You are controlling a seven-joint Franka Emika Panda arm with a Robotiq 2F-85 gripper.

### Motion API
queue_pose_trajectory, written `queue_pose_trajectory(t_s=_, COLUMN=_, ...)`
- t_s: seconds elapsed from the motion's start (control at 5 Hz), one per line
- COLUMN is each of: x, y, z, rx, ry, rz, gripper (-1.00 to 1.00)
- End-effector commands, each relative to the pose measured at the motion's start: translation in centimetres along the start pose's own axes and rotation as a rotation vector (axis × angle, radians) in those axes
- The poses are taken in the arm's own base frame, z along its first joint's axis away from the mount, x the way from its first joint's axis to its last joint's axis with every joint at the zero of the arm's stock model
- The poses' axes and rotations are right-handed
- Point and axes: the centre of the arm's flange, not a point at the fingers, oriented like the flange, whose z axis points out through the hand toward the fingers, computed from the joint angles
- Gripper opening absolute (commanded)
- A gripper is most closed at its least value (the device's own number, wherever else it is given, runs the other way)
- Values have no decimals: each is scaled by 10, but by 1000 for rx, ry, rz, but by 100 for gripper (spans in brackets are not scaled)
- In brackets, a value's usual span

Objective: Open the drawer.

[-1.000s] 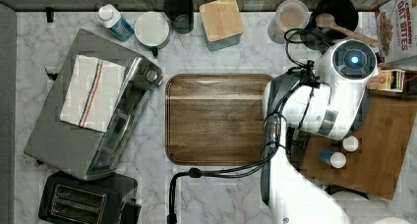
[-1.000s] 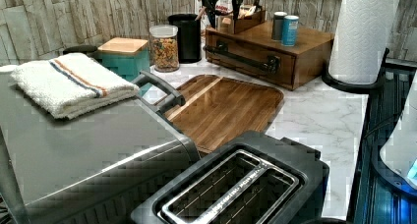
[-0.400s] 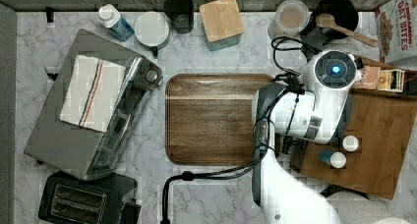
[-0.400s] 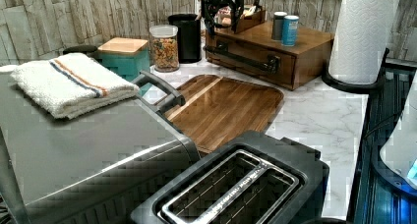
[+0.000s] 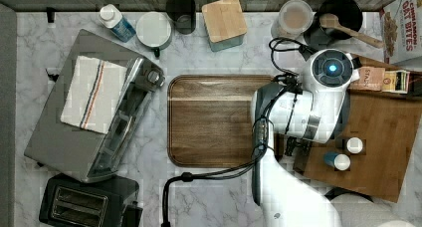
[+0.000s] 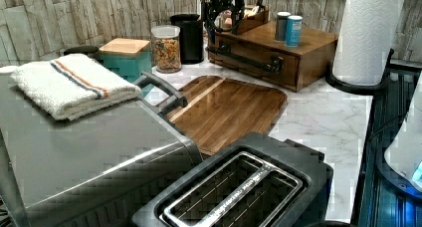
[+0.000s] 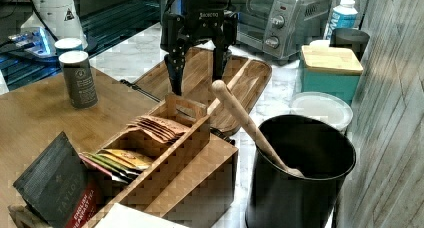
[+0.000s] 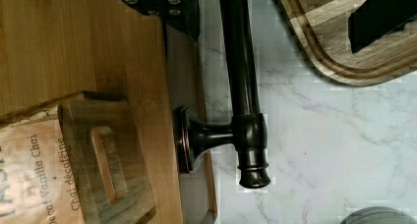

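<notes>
Two fingers stand apart as the tool [image 7: 197, 70] hovers over the handle [image 8: 241, 81] of the shut drawer [image 6: 251, 62] at the left view's back, right of center: straddle the bar squarely, clamp, pull straight.

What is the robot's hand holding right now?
Nothing. The hand is open, its two fingers spread apart in the air above the drawer's dark bar handle, not touching it yet.
</notes>
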Motion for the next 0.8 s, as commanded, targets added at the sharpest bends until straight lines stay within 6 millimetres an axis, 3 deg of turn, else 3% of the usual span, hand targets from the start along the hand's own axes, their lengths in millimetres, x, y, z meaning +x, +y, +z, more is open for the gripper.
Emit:
queue_pose_trajectory(t_s=0.2, x=-11, y=-10, z=21, rx=23, ry=0, rz=116, gripper=100)
queue_pose_trajectory(t_s=0.4, x=-19, y=-14, z=32, rx=11, ry=-25, rz=135, gripper=100)
queue_pose_trajectory(t_s=0.8, x=-21, y=-2, z=53, rx=-20, ry=-56, rz=92, gripper=100)
